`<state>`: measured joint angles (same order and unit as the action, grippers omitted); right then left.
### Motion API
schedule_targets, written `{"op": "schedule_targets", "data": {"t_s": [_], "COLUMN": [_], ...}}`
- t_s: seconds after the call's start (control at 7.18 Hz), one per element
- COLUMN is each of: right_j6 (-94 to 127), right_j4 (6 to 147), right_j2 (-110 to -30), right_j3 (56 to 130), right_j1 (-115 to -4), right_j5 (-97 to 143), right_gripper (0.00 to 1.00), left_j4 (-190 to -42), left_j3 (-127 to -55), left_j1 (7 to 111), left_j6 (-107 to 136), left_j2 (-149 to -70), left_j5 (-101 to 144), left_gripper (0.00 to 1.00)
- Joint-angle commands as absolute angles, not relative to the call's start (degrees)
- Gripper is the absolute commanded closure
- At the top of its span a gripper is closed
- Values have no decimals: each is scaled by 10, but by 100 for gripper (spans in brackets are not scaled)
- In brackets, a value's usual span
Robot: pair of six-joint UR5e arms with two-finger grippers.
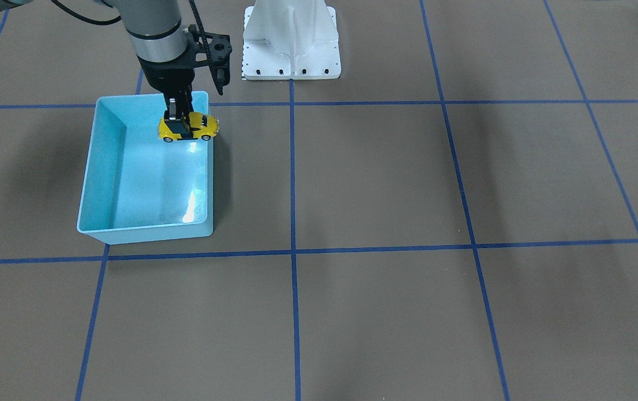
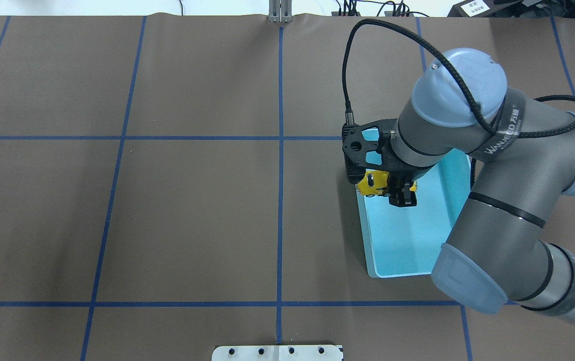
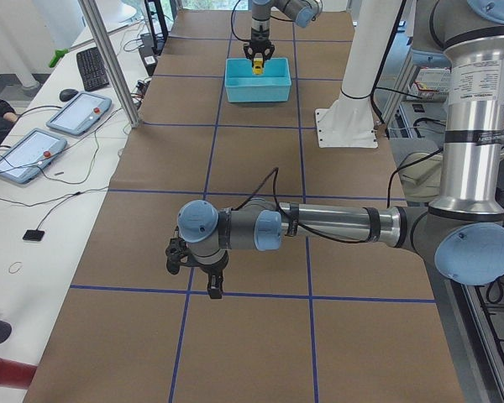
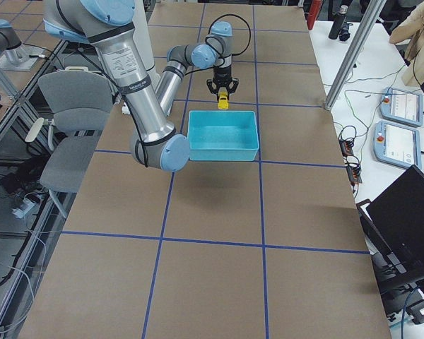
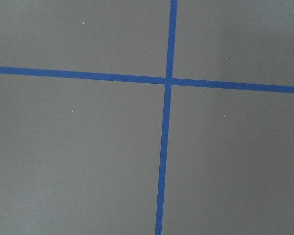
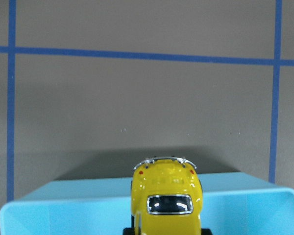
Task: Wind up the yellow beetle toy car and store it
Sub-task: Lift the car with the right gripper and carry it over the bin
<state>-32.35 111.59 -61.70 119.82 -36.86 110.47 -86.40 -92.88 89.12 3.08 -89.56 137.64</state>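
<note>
Your right gripper (image 1: pixel 177 118) is clamped on the yellow beetle toy car (image 1: pixel 188 128), pinching its flanks from above. The car hangs level over the light blue bin (image 1: pixel 108 167), which sits in the right half of the worktop (image 1: pixel 386 178). It is close to the bin wall that faces the worktop's middle. Its long axis runs along the worktop's length, across that wall, so you'd likely want it carried toward the right end before letting go.

You cannot tell whether the whole car is inside the rim, because the arm covers that corner from overhead and the wrist view crops the car's near end. The left gripper (image 3: pixel 212 290) is well off toward the left end, and you cannot tell whether it is open or closed.
</note>
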Motion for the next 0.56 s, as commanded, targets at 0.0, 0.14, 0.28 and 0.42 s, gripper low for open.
{"op": "schedule_targets", "data": {"t_s": [0.0, 0.14, 0.28, 0.42], "right_j6": [-352, -348, -348, -346], "right_j4": [1053, 955, 881, 828], "right_j2": [-693, -727, -753, -755], "right_j3": [1177, 1135, 1092, 1053], "right_j1": [-375, -374, -373, -369], "right_j5": [1104, 1107, 1108, 1117], "right_gripper": [100, 100, 100, 100], "left_j4": [-864, -864, -865, -865], "left_j3": [-930, -930, -930, -926], "left_j1": [891, 891, 891, 891], "left_j6": [31, 31, 31, 31], "left_j2": [-896, -896, -896, -896], "left_j5": [1376, 1376, 1377, 1377], "left_gripper": [0, 0, 0, 0]}}
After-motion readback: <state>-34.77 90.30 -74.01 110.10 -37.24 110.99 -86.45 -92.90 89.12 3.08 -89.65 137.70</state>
